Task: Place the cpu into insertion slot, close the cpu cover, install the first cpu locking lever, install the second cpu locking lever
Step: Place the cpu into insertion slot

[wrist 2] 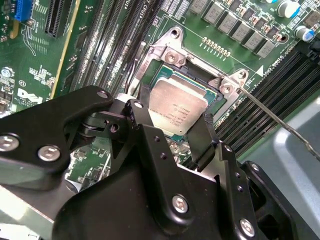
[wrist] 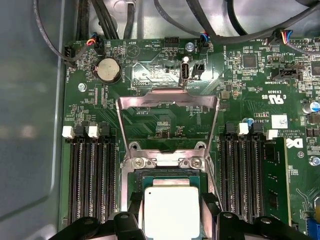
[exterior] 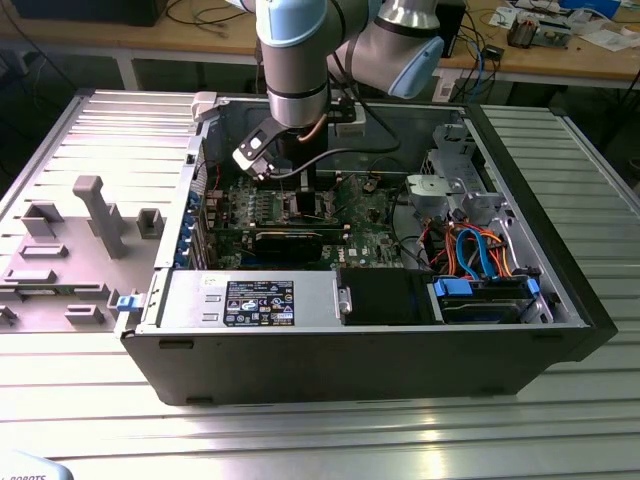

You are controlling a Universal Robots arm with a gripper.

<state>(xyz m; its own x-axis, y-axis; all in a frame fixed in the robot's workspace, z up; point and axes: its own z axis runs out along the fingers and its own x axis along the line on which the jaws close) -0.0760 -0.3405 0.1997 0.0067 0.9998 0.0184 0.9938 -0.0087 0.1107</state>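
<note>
Cpu point(wrist: 171, 212) lies flat, silver face up, seated in the insertion slot point(wrist: 167, 176) or a hair over it. That's on the green board point(exterior: 370, 240), around the middle of the exterior view. It's square, so no real long axis. Jaws are clamped on two opposite edges, which seems the right hold. It's probably light and stiff, but the slot's pins would likely bend easily. The cpu cover point(wrist: 150, 98) stands flipped open beside the slot.
</note>
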